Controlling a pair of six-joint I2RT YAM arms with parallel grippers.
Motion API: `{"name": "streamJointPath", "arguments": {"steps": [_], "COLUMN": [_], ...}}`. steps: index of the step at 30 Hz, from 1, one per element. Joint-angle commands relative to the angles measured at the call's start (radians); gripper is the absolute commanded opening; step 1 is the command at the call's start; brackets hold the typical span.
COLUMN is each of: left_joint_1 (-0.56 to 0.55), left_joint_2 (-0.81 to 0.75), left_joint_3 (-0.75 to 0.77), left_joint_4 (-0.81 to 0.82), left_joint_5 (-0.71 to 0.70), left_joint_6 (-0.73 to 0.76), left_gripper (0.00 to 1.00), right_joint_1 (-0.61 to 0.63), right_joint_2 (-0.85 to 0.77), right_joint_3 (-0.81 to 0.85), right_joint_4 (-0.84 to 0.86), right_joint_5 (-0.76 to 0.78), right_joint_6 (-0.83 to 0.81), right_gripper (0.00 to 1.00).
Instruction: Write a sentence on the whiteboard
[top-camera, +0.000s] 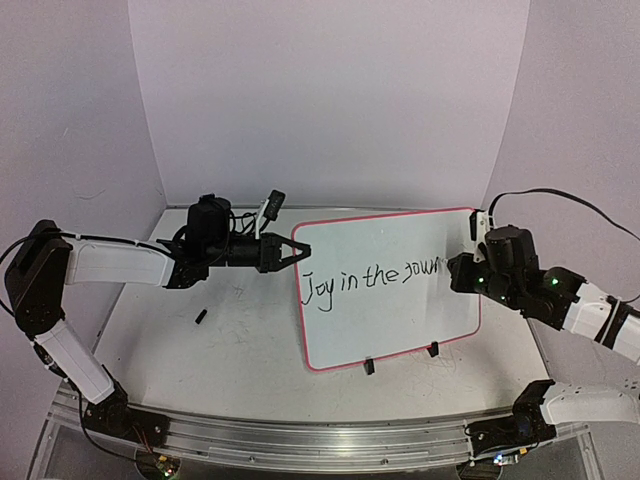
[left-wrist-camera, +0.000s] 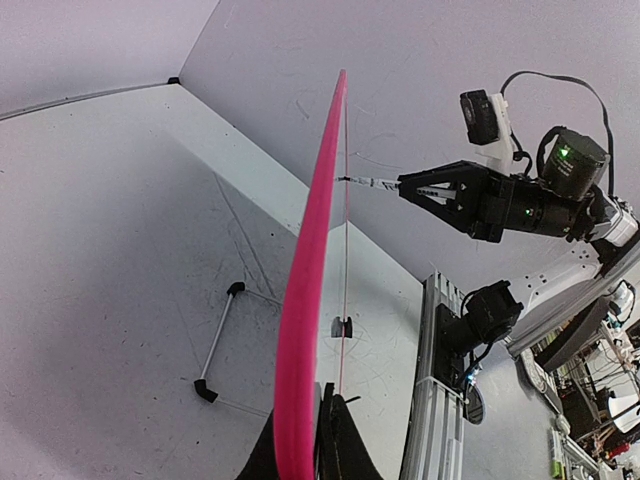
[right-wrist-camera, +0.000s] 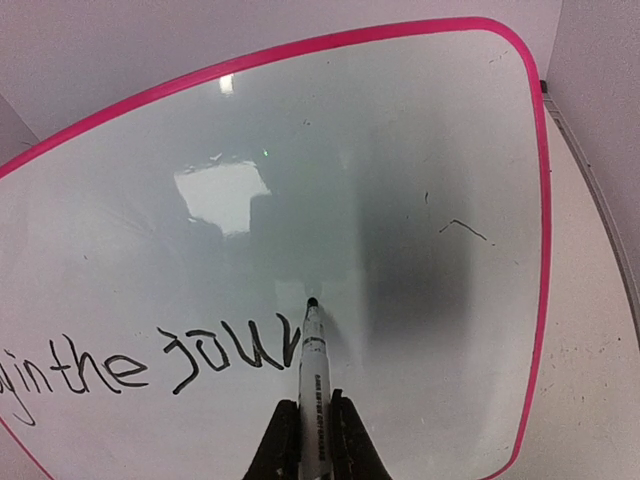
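The whiteboard (top-camera: 390, 305), white with a pink-red border, bears the handwritten words "Joy in the jour". My left gripper (top-camera: 296, 250) is shut on the board's left edge. In the left wrist view that pink edge (left-wrist-camera: 310, 280) runs up from between the fingers of the left gripper (left-wrist-camera: 312, 402). My right gripper (top-camera: 452, 272) is shut on a white marker (right-wrist-camera: 314, 370). The marker's black tip touches the board (right-wrist-camera: 400, 150) just past the last letter, above the right gripper (right-wrist-camera: 316, 402). The marker (left-wrist-camera: 372, 183) also shows in the left wrist view.
Two black clips (top-camera: 368, 366) (top-camera: 432, 350) sit on the board's near edge. A small black cap (top-camera: 201, 317) lies on the scribbled grey tabletop to the left. A white rod with black ends (left-wrist-camera: 220, 340) is part of the stand's frame behind the board. An aluminium rail (top-camera: 300, 440) runs along the near edge.
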Motion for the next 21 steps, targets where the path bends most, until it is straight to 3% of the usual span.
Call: {"name": "streamJointPath", "arguments": {"steps": [1, 21], "left_joint_1": [-0.005, -0.007], "left_joint_2": [0.023, 0.026], "left_joint_3": [-0.012, -0.01], "left_joint_4": [-0.109, -0.109], "left_joint_5": [-0.134, -0.132], "left_joint_6": [0.087, 0.086], "left_gripper": [0.0, 0.0], "right_joint_1": [-0.003, -0.003], "right_joint_2": [-0.018, -0.043], "right_joint_3": [-0.011, -0.066], "right_joint_4": [-0.01, -0.059], "right_joint_5": [0.027, -0.022], "right_joint_6": [0.023, 0.06], "right_gripper": [0.0, 0.0]}}
